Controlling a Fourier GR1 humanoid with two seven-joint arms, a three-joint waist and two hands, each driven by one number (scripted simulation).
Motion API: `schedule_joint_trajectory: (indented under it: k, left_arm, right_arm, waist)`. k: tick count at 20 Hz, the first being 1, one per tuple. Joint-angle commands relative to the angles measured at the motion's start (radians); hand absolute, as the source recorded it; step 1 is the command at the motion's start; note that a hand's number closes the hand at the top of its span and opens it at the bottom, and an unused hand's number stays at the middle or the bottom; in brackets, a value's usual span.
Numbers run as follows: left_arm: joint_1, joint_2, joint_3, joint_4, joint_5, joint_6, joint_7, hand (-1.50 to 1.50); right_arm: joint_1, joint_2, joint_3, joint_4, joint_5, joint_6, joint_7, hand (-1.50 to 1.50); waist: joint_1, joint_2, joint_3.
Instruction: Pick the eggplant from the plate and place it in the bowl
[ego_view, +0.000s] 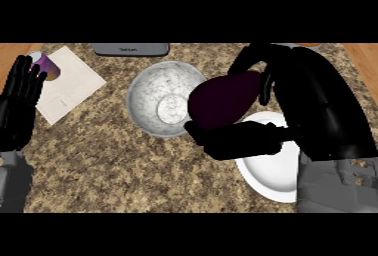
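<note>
A dark purple eggplant (221, 100) hangs in my right hand (295, 95), whose fingers and thumb curl round it. It is lifted above the counter, over the right rim of the speckled grey bowl (159, 90). The white plate (269, 172) lies lower right, partly hidden under my right hand and forearm. At the left edge, my left hand (18, 102) stays open with fingers up, touching nothing.
A white paper sheet (70, 82) lies at the upper left with a purple object (46, 65) at its corner, behind my left hand. A grey device (131, 49) sits at the counter's back edge. Wood shows at both upper corners.
</note>
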Motion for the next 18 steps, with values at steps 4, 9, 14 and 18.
schedule_joint_trajectory:
  k: [4, 9, 14, 18]
  left_arm:
    - [-0.051, 0.012, 0.020, 0.049, 0.024, -0.023, -0.010, 0.00]
    - [-0.006, -0.036, -0.023, 0.029, -0.037, 0.023, -0.036, 0.00]
    - [-0.043, -0.015, -0.025, -0.011, -0.016, 0.007, 0.037, 0.00]
    - [-0.021, -0.021, -0.010, 0.023, -0.021, 0.006, -0.021, 0.00]
  right_arm:
    - [-0.148, 0.022, 0.131, 0.377, -0.045, -0.235, 0.076, 1.50]
    - [-0.193, 0.022, 0.181, 0.571, -0.080, -0.359, 0.027, 1.50]
    - [-0.258, 0.023, 0.255, 0.820, -0.027, -0.500, -0.001, 1.50]
    - [-0.204, 0.023, 0.291, 0.928, -0.053, -0.650, 0.041, 1.50]
  waist:
    - [0.013, 0.007, 0.000]
    - [0.007, 0.004, 0.001]
    - [0.013, 0.004, 0.001]
    - [0.015, 0.006, 0.001]
